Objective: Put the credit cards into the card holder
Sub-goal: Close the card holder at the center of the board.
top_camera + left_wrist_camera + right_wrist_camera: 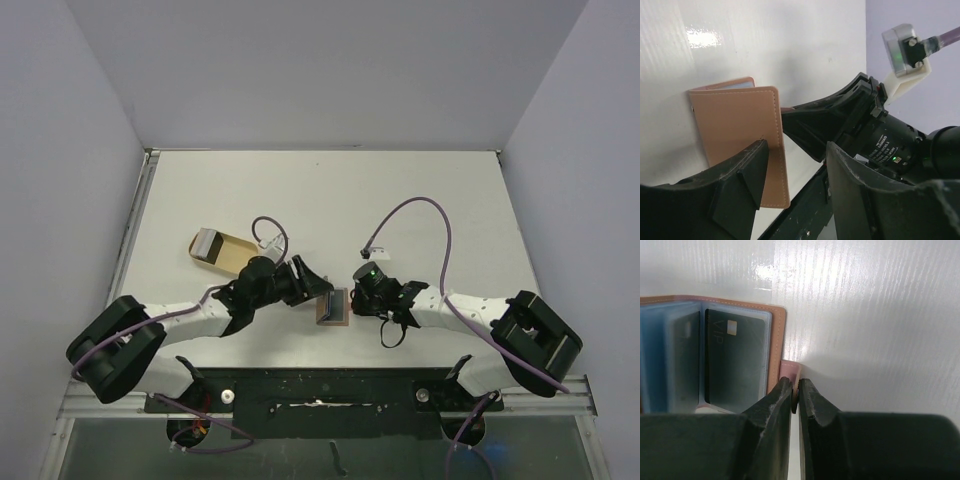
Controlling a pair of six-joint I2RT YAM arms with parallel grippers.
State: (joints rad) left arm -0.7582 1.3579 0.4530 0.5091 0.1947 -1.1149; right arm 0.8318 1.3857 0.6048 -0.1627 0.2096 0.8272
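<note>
The reddish-brown card holder (pixel 335 310) lies between my two grippers near the table's front. In the right wrist view it lies open (pixel 776 340), with clear sleeves; a dark grey card (pixel 735 360) sits in one sleeve and a greyer card (pixel 682 357) in the sleeve beside it. My right gripper (pixel 795 387) is shut on the holder's small pink closing tab (pixel 790 369). My left gripper (pixel 795 170) is open at the holder's left side, and its left finger (pixel 740 180) overlaps the brown cover (pixel 737 130). Nothing is between its jaws.
A pale tan case (pixel 226 254) with grey-white cards (pixel 208 241) on its end lies on the table behind the left arm. The right gripper's black body (pixel 840 117) is close in front of the left gripper. The black front rail (pixel 320 385) runs just below the holder.
</note>
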